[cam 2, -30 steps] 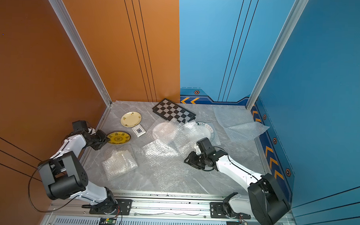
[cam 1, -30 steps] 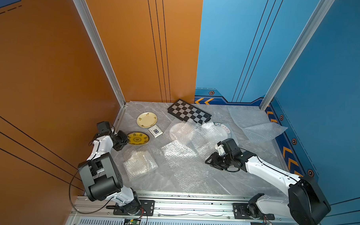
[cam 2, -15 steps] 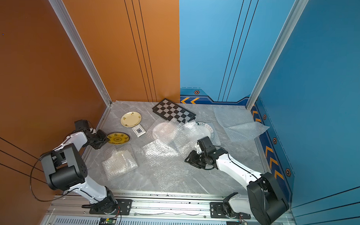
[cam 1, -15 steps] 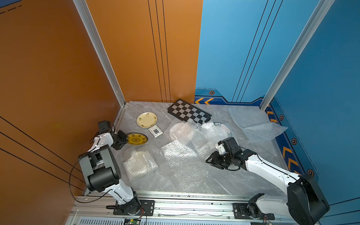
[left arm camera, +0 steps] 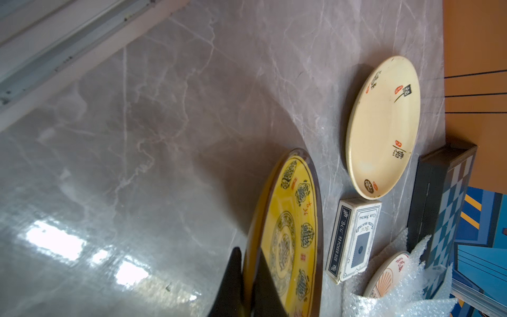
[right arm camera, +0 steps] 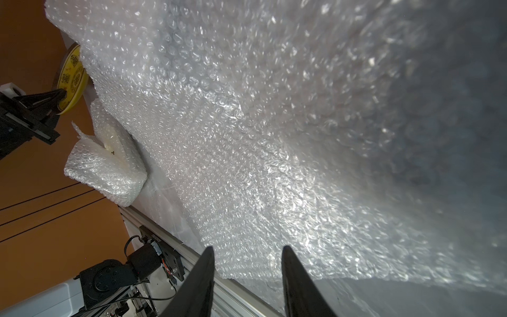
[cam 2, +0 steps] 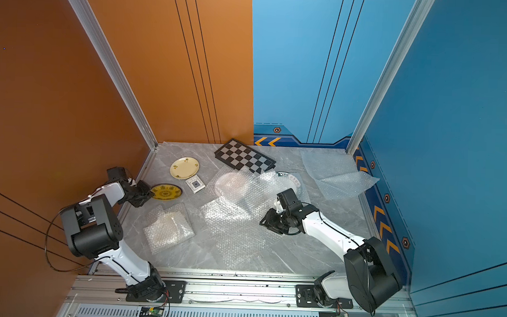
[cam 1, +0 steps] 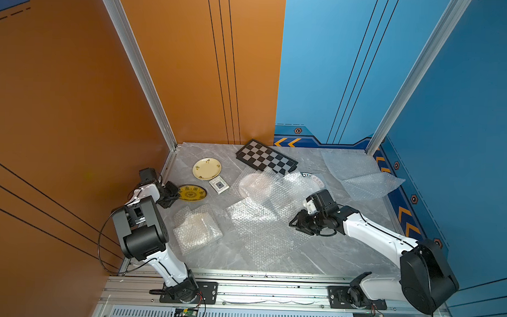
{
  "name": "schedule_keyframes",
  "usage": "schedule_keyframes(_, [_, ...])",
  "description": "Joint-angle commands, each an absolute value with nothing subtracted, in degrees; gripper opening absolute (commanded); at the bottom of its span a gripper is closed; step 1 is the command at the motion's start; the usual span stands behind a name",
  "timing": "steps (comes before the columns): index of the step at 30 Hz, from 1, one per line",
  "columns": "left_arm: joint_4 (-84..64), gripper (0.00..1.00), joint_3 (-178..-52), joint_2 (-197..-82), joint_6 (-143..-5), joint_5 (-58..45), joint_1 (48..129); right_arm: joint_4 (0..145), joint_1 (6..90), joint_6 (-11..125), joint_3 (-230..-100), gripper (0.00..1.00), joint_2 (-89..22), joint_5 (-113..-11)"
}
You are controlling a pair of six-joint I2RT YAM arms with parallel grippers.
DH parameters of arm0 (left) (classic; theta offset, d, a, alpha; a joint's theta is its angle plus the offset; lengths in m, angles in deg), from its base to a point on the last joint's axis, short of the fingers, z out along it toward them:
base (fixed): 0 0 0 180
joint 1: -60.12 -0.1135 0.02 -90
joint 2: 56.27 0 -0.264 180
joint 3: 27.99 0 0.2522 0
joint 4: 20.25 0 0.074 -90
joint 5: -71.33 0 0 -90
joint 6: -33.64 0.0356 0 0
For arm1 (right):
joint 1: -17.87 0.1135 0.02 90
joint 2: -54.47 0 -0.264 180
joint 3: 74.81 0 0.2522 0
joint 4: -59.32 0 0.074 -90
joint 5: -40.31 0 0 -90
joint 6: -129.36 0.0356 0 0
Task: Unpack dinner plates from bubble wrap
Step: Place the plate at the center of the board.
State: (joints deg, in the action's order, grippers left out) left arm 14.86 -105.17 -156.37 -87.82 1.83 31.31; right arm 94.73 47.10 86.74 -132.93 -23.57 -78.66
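The left wrist view shows the grip best: the left pincer (left arm camera: 248, 258) is clenched on the rim of the yellow plate (left arm camera: 290, 233), one finger on each face; whether the plate is lifted off the bench (left arm camera: 137, 123) I cannot tell. It also shows a sunburst plate (left arm camera: 386, 277) peeking out of bubble wrap (left arm camera: 406, 299). The right wrist view shows the right pincer (right arm camera: 247, 255) released, fingers apart over a spread sheet (right arm camera: 274, 137), nothing between them, and a cream plate (right arm camera: 109, 145) visible through a gap in the wrapped bundle (right arm camera: 109, 175). In both top views the pale plate (cam 1: 207, 168) lies bare near the far left corner, a card box (cam 1: 219, 185) just beside it and the yellow plate. The checkerboard (cam 1: 265, 160) sits at the back, wrap touching its near edge. A lettered plate (cam 1: 315, 180) lies half covered beyond the right pincer. Two loose sheets (cam 1: 359, 174) fill the far right corner. The yellow plate is at the bench's left edge; bare bench shows at the near right.
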Motion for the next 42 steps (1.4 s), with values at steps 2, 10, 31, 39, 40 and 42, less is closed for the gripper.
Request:
schedule_keyframes(2, [14.4, 0.00, -106.7, -158.9, -88.2, 1.8, 31.9, 97.3, 46.8, 85.6, -134.9, 0.42, -24.3, -78.9])
schedule_keyframes(10, [13.7, 0.00, -107.3, -161.2, -88.4, 1.7, 32.6, 98.1, 46.8, 85.8, -136.0, 0.42, -24.8, -78.6])
schedule_keyframes(31, [14.0, 0.28, -102.9, -159.7, -88.0, 2.2, 31.6, 100.3, 46.8, 85.3, -134.6, 0.43, -20.1, -77.7])
schedule_keyframes(39, [15.8, 0.51, -101.8, -156.8, -87.5, 2.2, 30.7, 101.7, 46.7, 85.0, -133.8, 0.45, -18.1, -77.1])
schedule_keyframes(40, [16.1, 0.55, -101.7, -156.1, -87.4, 2.1, 30.6, 102.6, 46.5, 84.9, -133.8, 0.48, -17.9, -76.6])
schedule_keyframes(42, [16.8, 0.61, -101.5, -154.8, -87.3, 2.0, 30.3, 105.1, 45.8, 84.5, -134.1, 0.56, -17.3, -75.4])
